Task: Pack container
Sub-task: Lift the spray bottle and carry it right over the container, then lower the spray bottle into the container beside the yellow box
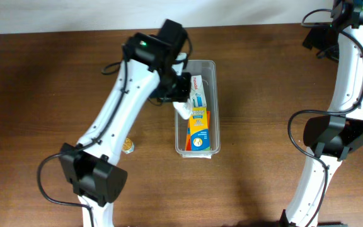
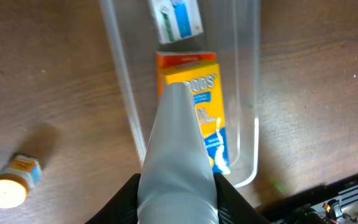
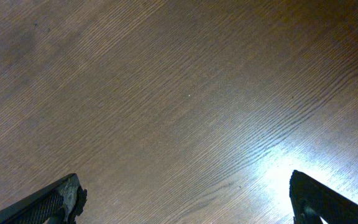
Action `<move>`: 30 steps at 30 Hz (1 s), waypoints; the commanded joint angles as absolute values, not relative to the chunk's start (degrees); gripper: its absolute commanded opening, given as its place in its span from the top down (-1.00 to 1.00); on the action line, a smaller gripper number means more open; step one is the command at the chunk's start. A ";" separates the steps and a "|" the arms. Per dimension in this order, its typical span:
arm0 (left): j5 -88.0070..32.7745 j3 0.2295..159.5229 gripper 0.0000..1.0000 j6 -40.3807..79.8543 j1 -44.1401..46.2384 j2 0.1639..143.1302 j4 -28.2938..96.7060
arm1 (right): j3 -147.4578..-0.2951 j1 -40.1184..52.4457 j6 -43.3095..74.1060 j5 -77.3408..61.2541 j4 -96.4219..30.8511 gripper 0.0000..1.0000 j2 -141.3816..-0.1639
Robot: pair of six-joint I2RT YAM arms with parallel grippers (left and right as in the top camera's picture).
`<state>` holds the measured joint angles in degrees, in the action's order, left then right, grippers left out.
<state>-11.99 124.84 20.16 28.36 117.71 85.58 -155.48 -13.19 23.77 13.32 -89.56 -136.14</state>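
Container (image 1: 208, 69) of clear plastic sits mid-table, its long axis running twelve to six. At its eight o'clock we see a small yellow-capped jar (image 1: 127, 146). Our left gripper (image 2: 178, 199), at the ten o'clock rim, is clamped on a grey-white tube (image 2: 178, 143) whose tip points over an orange-yellow box (image 2: 207, 81) inside the container. A white-blue box (image 2: 178, 18) lies toward twelve. Far off at three o'clock, our right gripper (image 3: 182, 193) has its jaws wide apart above the bare wooden table (image 3: 166, 93).

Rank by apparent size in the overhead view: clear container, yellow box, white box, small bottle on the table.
1. clear container
2. yellow box
3. white box, partly hidden under the left arm, so its rank against the yellow box is unsure
4. small bottle
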 commanded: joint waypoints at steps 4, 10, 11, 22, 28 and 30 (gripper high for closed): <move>-8.49 126.48 0.51 28.01 32.93 118.13 85.60 | -156.53 -13.17 24.08 14.39 -89.52 -0.97 -136.62; -3.55 126.48 0.51 30.61 34.00 118.17 86.89 | -156.53 -13.17 24.08 14.39 -89.52 -0.97 -136.62; -3.49 126.48 0.51 30.61 33.98 118.17 86.89 | -156.53 -13.15 24.10 14.39 -89.52 -0.97 -136.62; -1.23 126.48 0.51 30.63 34.00 118.43 87.92 | -156.53 -13.17 24.08 14.39 -89.52 -0.97 -136.62; -1.26 126.48 0.51 30.63 34.00 119.44 88.92 | -156.53 -13.15 24.08 14.39 -89.52 -0.96 -136.62; -1.54 126.48 0.50 30.61 34.00 120.16 89.32 | -156.53 -13.15 24.08 14.39 -89.52 -0.97 -136.62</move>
